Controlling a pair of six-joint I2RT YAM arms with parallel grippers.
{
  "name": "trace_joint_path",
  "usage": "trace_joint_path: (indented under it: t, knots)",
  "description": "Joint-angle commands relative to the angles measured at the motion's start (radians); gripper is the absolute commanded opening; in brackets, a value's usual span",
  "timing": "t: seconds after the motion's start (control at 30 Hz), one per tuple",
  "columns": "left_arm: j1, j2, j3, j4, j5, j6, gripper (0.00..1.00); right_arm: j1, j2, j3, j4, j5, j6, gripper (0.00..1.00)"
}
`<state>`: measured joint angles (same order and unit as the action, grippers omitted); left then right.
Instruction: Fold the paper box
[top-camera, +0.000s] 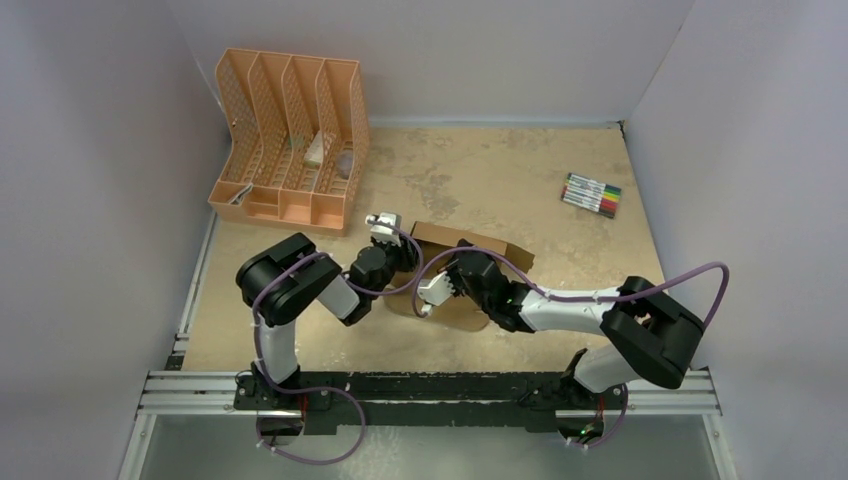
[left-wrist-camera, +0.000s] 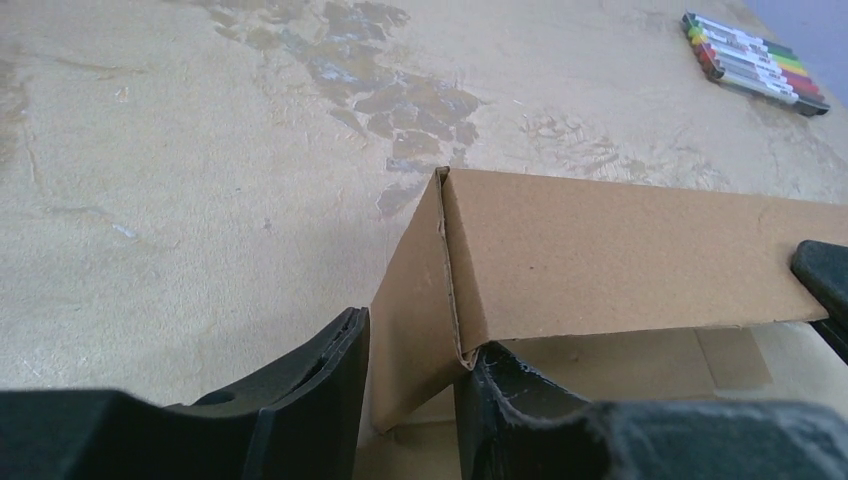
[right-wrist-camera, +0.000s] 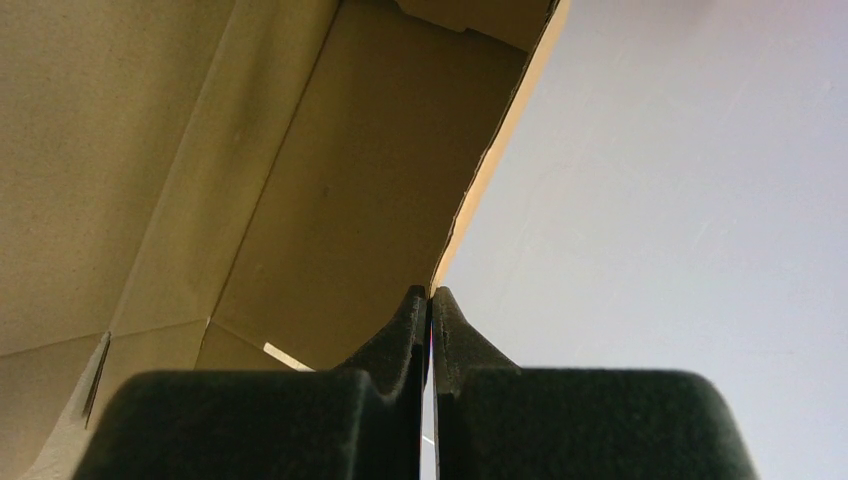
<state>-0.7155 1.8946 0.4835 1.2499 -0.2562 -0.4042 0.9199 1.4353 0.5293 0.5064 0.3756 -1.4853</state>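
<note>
The paper box (top-camera: 478, 247) is a brown cardboard carton, partly erected, in the middle of the table between both arms. My left gripper (top-camera: 398, 272) is at its left end. In the left wrist view the box's (left-wrist-camera: 620, 250) slanted end flap stands between my fingers and the left gripper (left-wrist-camera: 410, 352) is still part open around it at the corner fold. My right gripper (top-camera: 452, 272) reaches in from the right. In the right wrist view it (right-wrist-camera: 431, 295) is pinched shut on the edge of a box wall (right-wrist-camera: 300, 180), with the inside of the carton to its left.
A peach-orange slotted file organizer (top-camera: 290, 140) stands at the back left. A pack of coloured markers (top-camera: 591, 195) lies at the back right and also shows in the left wrist view (left-wrist-camera: 755, 60). Grey walls close in three sides.
</note>
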Motion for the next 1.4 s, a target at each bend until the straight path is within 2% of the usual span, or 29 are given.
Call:
trace_joint_path:
  t: [0.0,0.37,0.63,0.97,1.13,1.37]
  knots:
    - [-0.008,0.035,0.017,0.146,-0.148,-0.016,0.34,0.02,0.014,0.014,-0.101,-0.056,-0.003,0.0]
    - [-0.024,0.119,0.044,0.225,-0.259,-0.049,0.37,0.027,0.034,0.03,-0.105,-0.059,0.002,0.0]
    - [-0.035,0.128,0.048,0.225,-0.452,-0.078,0.29,0.031,0.043,0.049,-0.117,-0.063,0.008,0.0]
    - [-0.053,0.13,0.055,0.204,-0.614,-0.112,0.18,0.034,0.049,0.052,-0.123,-0.065,0.022,0.0]
    - [-0.078,0.135,0.068,0.2,-0.694,-0.079,0.16,0.035,0.053,0.054,-0.125,-0.063,0.032,0.0]
    - [-0.117,0.151,0.083,0.161,-0.876,-0.082,0.17,0.039,0.054,0.054,-0.126,-0.065,0.041,0.0]
